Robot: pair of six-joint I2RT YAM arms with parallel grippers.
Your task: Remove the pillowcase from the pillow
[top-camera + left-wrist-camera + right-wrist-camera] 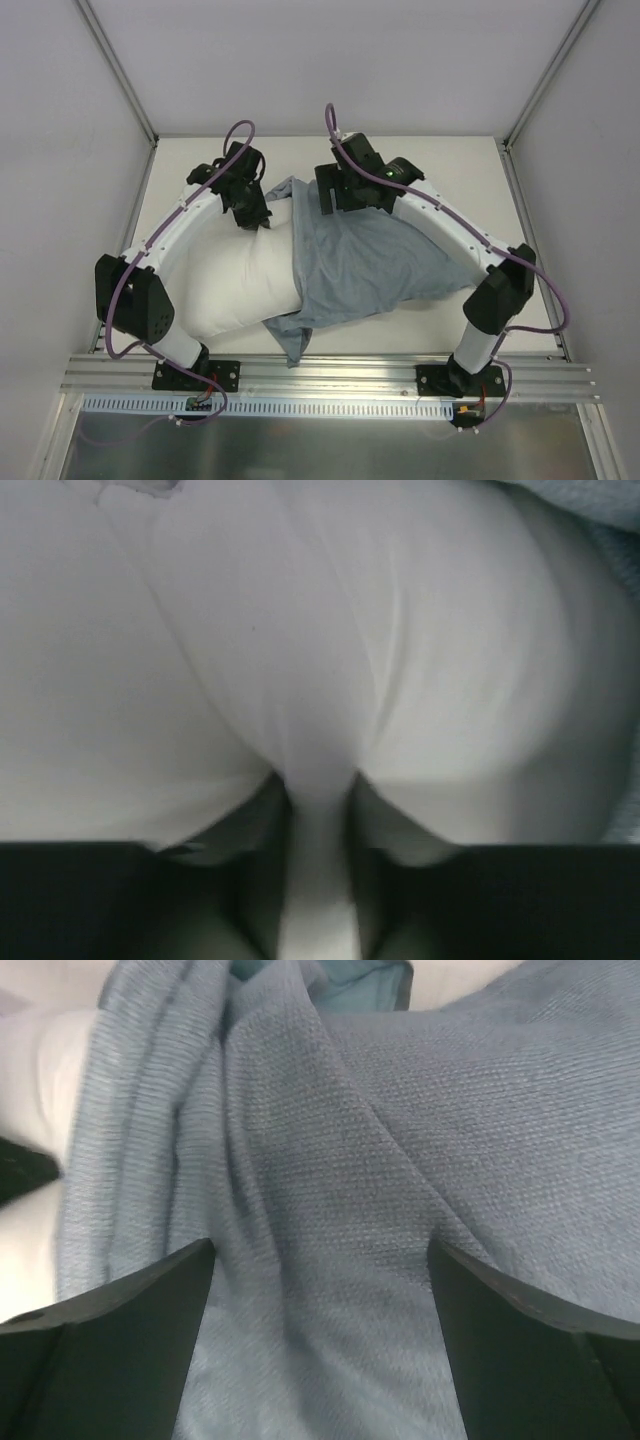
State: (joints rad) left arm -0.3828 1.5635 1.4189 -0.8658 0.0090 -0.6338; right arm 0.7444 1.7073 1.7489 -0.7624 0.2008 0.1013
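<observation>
The white pillow [235, 285] lies across the left and middle of the table. The grey-blue pillowcase [370, 260] covers its right part, and a loose flap hangs toward the near edge. My left gripper [252, 212] is at the pillow's far edge. In the left wrist view it [320, 785] is shut on a raised fold of the pillow's white cloth [320, 680]. My right gripper [345, 197] is at the pillowcase's far edge. In the right wrist view it [320, 1252] stands open, its fingers wide apart over the wrinkled pillowcase [330, 1160], with nothing pinched.
White enclosure walls [300, 60] stand at the back and both sides of the table [450, 170]. An aluminium rail [330, 375] runs along the near edge with both arm bases on it. The left arm's white link [175, 240] passes beside the pillow's left end.
</observation>
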